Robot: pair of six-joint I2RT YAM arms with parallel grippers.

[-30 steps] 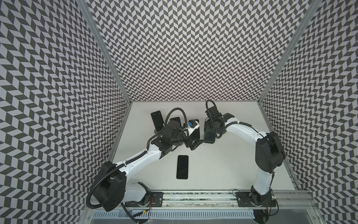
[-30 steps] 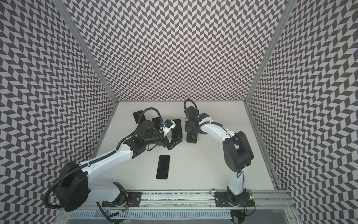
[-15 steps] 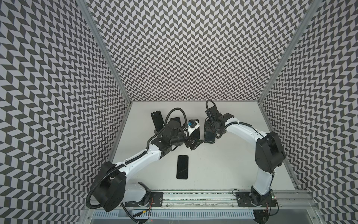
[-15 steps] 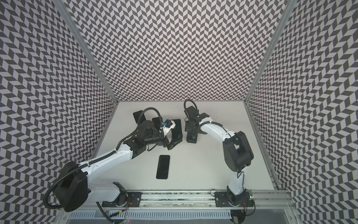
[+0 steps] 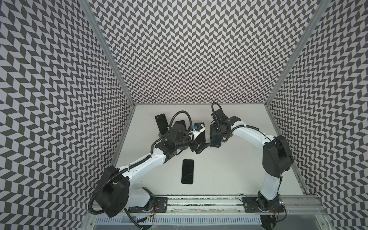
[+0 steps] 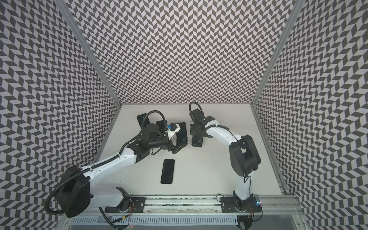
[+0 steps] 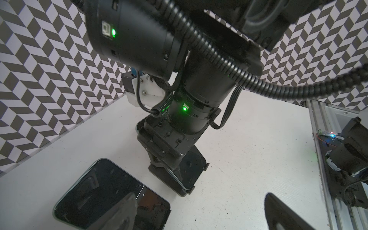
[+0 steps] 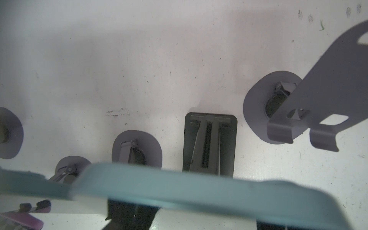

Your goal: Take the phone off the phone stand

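The right pincer (image 7: 168, 168) reaches down from above and is clamped on the upper edge of the phone (image 7: 192, 165), a dark-screened handset whose blue-green edge fills the near part of the right wrist view. The phone leans tilted in the black phone stand (image 7: 163, 179), with its lower edge caught in the stand's small clips. In both top views the pair sits near the middle of the white worktop (image 5: 239, 175), a little toward 1 o'clock. The left pincer (image 5: 202, 147) hovers just beside it at about 8 o'clock, its jaws spread wide with nothing between them. A second phone (image 5: 187, 171) lies flat and screen up toward 6 o'clock, well apart from the stand. Another handset (image 5: 161, 122) stands propped toward 10 o'clock. Grey stands (image 8: 137, 148) with oval feet show on the worktop in the right wrist view; whether they carry anything cannot be told there.
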